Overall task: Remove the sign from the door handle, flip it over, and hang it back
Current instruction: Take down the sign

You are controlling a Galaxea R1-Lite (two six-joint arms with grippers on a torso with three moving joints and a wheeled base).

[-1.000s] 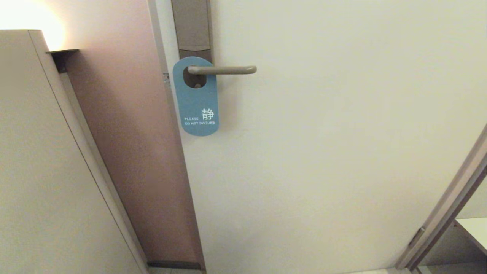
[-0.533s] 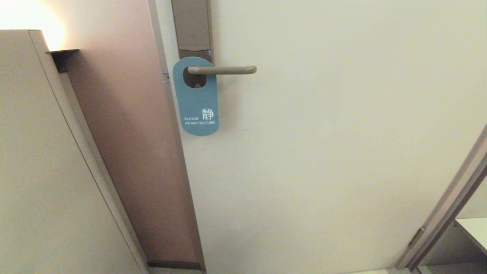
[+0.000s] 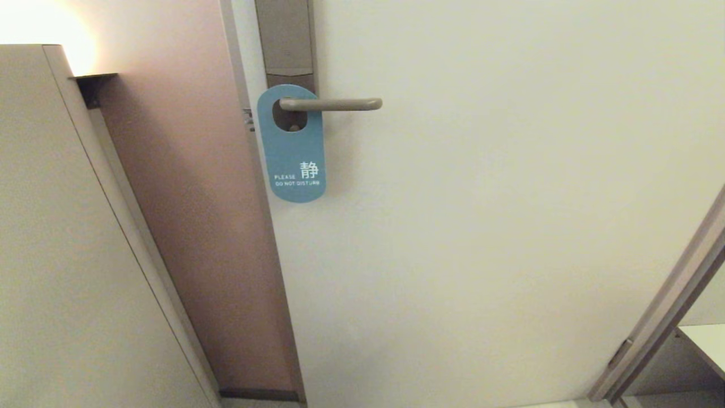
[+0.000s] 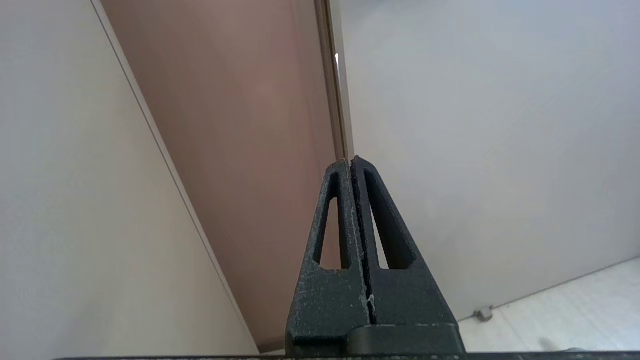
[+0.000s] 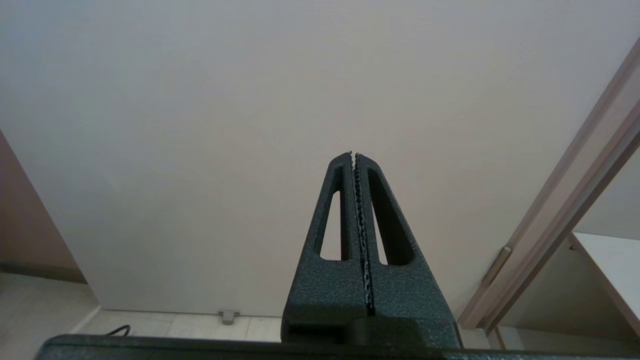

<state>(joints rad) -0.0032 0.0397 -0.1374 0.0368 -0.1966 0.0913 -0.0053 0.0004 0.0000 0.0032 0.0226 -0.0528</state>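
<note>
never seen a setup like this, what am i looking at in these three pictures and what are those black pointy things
It is a two-armed robot facing a door. The wide picture comes from a camera on its head: a blue sign reading "please do not disturb" hangs on the door handle. The other two pictures come from cameras on its wrists. The black pointed shapes are its grasping parts: the left pincer and the right pincer, both shut and holding nothing, low down and pointing at the door. Neither arm shows in the head picture.
</note>
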